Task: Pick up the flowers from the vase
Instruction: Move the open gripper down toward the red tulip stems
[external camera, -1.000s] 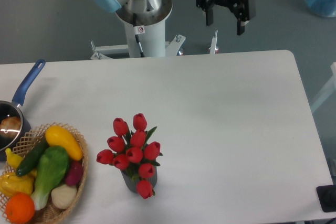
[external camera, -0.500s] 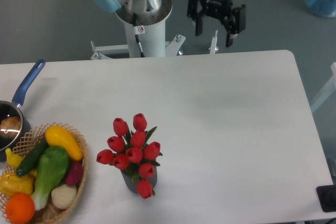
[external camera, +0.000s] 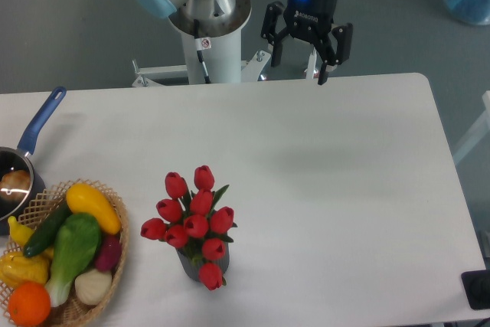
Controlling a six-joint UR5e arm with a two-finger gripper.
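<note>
The gripper [external camera: 302, 69] hung wide apart, well away from the tulips [external camera: 193, 216]; a vegetable basket [external camera: 115, 244] stood beside them.

White table [external camera: 344, 174], vase [external camera: 200, 263] of flowers [external camera: 194, 220], vegetable basket [external camera: 99, 281], blue-handled pan [external camera: 31, 151] at left edge

- The gripper [external camera: 300, 70] has come down and leftward from the upper right, now just above the table's [external camera: 344, 158] far edge; its fingers stay spread, nothing between them
</note>
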